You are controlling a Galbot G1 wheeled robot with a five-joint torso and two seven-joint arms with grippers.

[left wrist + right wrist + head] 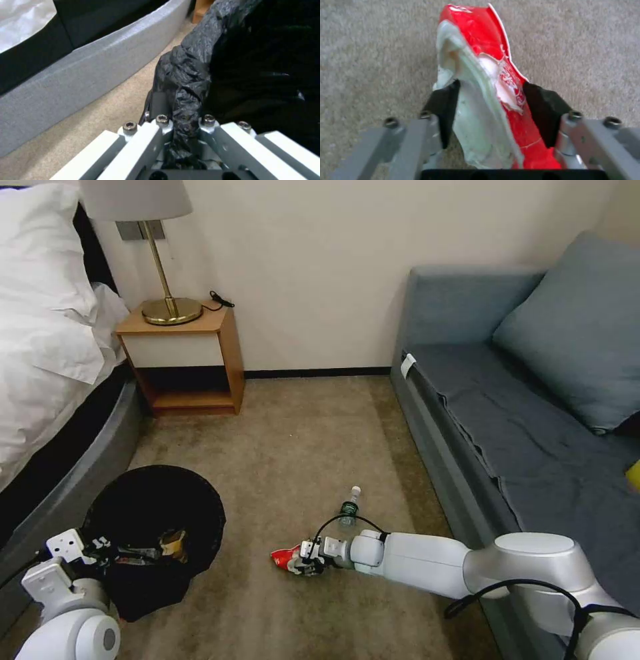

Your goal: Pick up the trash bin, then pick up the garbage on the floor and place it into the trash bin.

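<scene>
The black trash bin (157, 513) sits low at my left on the floor (293, 447), beside the bed base. My left gripper (100, 550) is shut on its rim, and the left wrist view has the crinkled bag lining (186, 75) pinched in that gripper (185, 117). A brownish piece of garbage (175, 543) lies inside the bin. My right gripper (303, 563) reaches low over the carpet, closing on the crushed red-and-white packet (283, 560). In the right wrist view the packet (486, 57) lies between the black pads (545, 107). A small clear bottle (349, 508) lies just beyond the right wrist.
A bed (47, 333) with a grey base (83, 75) runs along the left. A wooden nightstand (187, 357) with a brass lamp (163, 280) stands at the back wall. A grey sofa (520, 433) lines the right. Open carpet lies between them.
</scene>
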